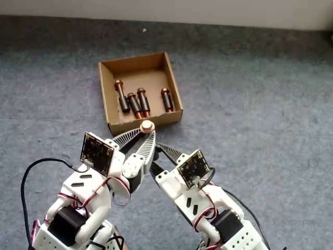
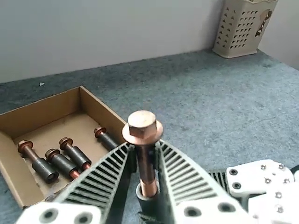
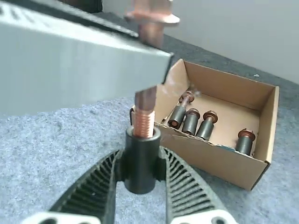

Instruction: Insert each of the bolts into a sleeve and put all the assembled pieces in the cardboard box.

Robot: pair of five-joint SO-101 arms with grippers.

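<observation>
Left end effector (image 2: 144, 145) is closed on 1 copper-coloured bolt (image 2: 142, 127). Both ribbed fingers press vs. the shank, w/ the hex head up and proud of the fingertips. Right end effector (image 3: 140, 156) is clamped round 1 black sleeve (image 3: 140, 163), held upright w/ the bore facing up. The bolt's threaded tip sits in the sleeve's mouth; most of the shank is above it.

High view: the pair meets at frame ctr, bolt head just below the near wall of the cardboard box (image 1: 175, 83). The box sits upper ctr-left on the grey carpeted worktop (image 1: 260, 104). The arm at lower left carries the bolt, the arm at lower right the sleeve. Wires (image 1: 24, 179) loop over both.

Box contents: 4 assembled pieces (image 1: 134, 104), each a bolt through a dark sleeve, lying side by side on the box floor. 3 are close together, 1 apart toward the box's right wall.

Left wrist view adds a beige slotted basket (image 2: 240, 28) at upper right, by a pale wall (image 2: 93, 32). Right wrist view gives the thread-in-sleeve joint close up, w/ a finger (image 3: 70, 60) of the left end effector as a grey slab across upper left.
</observation>
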